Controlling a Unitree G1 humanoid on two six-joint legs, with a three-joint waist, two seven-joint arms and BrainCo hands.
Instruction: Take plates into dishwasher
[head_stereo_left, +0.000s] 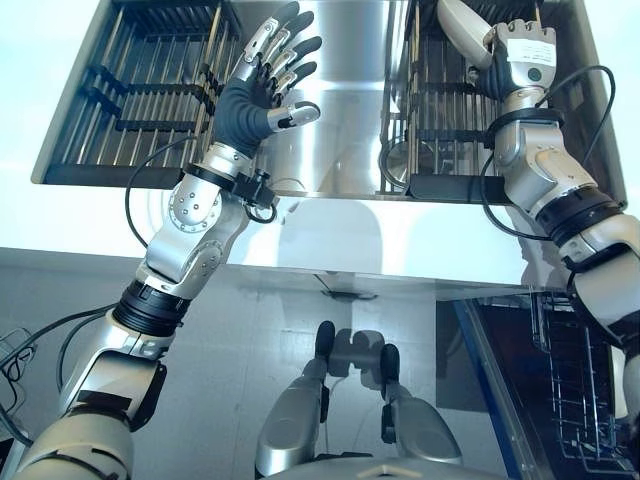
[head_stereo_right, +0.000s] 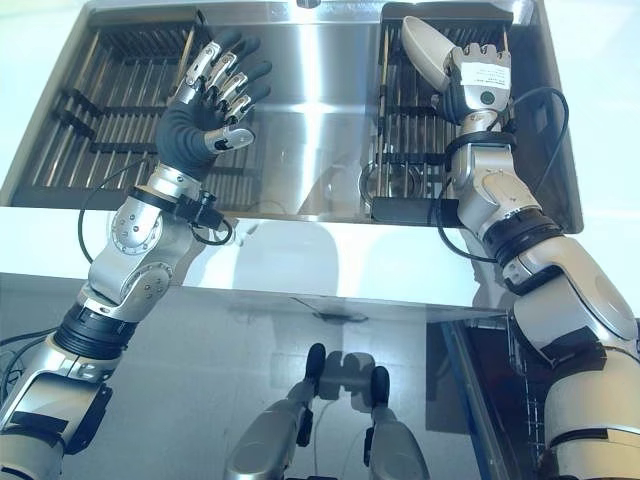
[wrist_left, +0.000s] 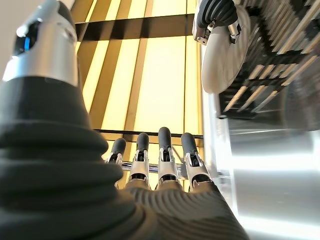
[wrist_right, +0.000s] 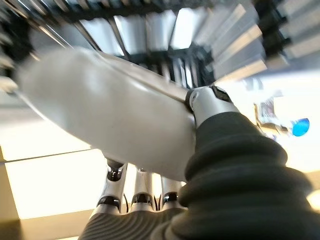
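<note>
A white plate (head_stereo_left: 461, 27) is held tilted over the right-hand dark wire rack (head_stereo_left: 440, 115) in the steel sink (head_stereo_left: 345, 130). My right hand (head_stereo_left: 521, 62) is shut on it: the thumb presses on the plate (wrist_right: 110, 110) and the fingers lie beneath it. My left hand (head_stereo_left: 252, 98) hovers open over the middle of the sink, fingers spread, holding nothing. From the left wrist view the plate (wrist_left: 223, 55) shows with the right hand's thumb on it.
A second dark wire rack (head_stereo_left: 150, 90) fills the sink's left half. The sink's front rim (head_stereo_left: 330, 235) runs across the views. Below at the right, a wire dishwasher basket (head_stereo_left: 572, 375) sits inside a dark opening.
</note>
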